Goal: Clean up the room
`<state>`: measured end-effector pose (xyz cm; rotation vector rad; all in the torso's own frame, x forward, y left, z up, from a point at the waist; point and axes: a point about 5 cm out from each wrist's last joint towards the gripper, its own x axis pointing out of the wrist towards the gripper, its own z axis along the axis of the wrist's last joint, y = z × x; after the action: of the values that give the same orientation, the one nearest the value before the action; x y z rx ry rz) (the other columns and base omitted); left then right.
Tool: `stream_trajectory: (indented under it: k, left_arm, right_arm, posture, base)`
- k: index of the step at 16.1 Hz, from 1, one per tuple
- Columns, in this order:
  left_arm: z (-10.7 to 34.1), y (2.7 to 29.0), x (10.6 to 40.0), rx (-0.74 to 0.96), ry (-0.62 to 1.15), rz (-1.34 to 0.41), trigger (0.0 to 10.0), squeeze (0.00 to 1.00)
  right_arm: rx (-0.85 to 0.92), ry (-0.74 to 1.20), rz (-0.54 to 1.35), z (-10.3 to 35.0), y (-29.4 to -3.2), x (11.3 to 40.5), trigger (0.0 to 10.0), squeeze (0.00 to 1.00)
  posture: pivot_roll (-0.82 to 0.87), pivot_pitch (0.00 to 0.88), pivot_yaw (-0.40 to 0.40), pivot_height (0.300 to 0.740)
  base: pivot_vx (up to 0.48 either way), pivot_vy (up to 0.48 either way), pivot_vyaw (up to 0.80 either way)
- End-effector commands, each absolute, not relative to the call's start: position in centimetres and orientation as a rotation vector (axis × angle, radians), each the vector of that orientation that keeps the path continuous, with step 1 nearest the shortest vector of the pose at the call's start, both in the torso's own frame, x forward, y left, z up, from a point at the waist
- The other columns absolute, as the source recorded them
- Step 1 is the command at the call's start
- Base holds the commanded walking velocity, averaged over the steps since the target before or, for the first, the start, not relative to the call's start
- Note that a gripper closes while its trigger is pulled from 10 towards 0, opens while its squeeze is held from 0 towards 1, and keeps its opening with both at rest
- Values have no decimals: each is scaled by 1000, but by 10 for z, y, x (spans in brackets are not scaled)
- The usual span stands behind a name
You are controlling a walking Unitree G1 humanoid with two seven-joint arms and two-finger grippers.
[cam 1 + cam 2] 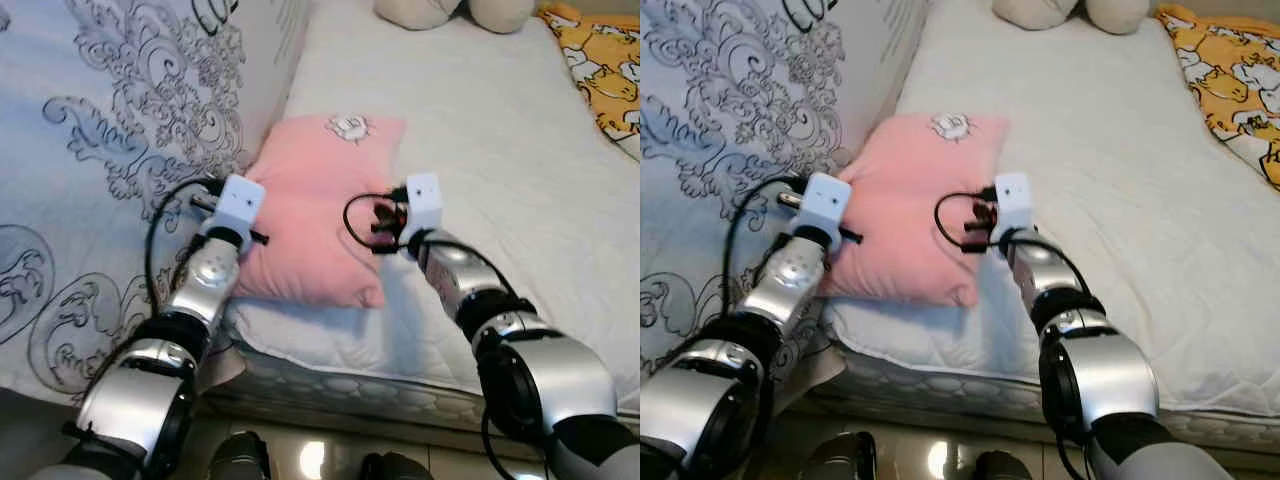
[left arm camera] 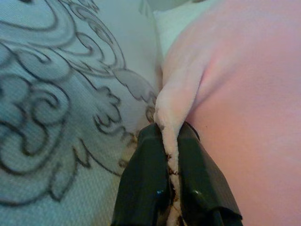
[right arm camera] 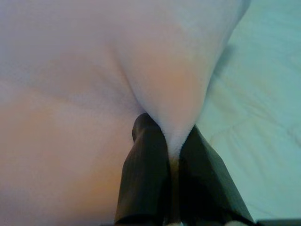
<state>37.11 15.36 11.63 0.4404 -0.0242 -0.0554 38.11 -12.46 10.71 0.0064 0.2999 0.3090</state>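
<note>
Obs.: a pink pillow (image 1: 310, 215) is lying near the front edge of a white mattress (image 1: 500, 140), its left side touching a blue-white patterned duvet (image 1: 110, 150) that is bunched along the mattress's left side. A small white emblem (image 1: 349, 127) is showing near the pillow's far edge.

Left end effector (image 2: 172, 155): the fingers (image 2: 146, 188) are closing on the pillow's left edge seam, which is pinched into a ridge between them. In the left wrist view the gap is only as wide as the fabric fold. The duvet is lying just beside this grip.

Right end effector (image 3: 173, 153): the fingers (image 3: 143, 174) are likewise pressing together on a pinched fold at the pillow's right edge, with the white mattress surface just beyond. In the head views its white camera block (image 1: 423, 197) is sitting over the pillow's right edge.

Both arms are reaching forward from the foot of the bed, one on each side of the pillow.

Surroundings: a cream plush toy (image 1: 455, 12) is resting at the far end of the mattress, and a yellow-orange printed blanket (image 1: 600, 70) is lying along the far right. The pillow is well apart from both.
</note>
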Motion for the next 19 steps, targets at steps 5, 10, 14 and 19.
stream_trajectory:
  k: [5, 10, 14, 19]
  left_arm:
    - [127, 177, 377, 385, -3, 132, 10000, 0]
    - [128, 177, 378, 366, -3, 121, 10000, 0]
    - [130, 181, 378, 336, -4, 94, 10000, 0]
    - [152, 190, 382, 336, -85, 53, 10000, 0]
  right_arm:
    - [-75, 358, 115, 97, -163, 378, 10000, 0]
    - [-22, 336, 109, 103, -161, 381, 10000, 0]
    - [-16, 311, 144, 109, -159, 384, 10000, 0]
    - [26, 216, 159, 126, -157, 390, 10000, 0]
  posture:
    - [105, 155, -47, 740]
    - [79, 150, -40, 740]
    - [76, 141, -46, 740]
    - [63, 114, -24, 740]
  base:
    - [0, 0, 0]
    - [0, 0, 0]
    - [0, 0, 0]
    - [0, 0, 0]
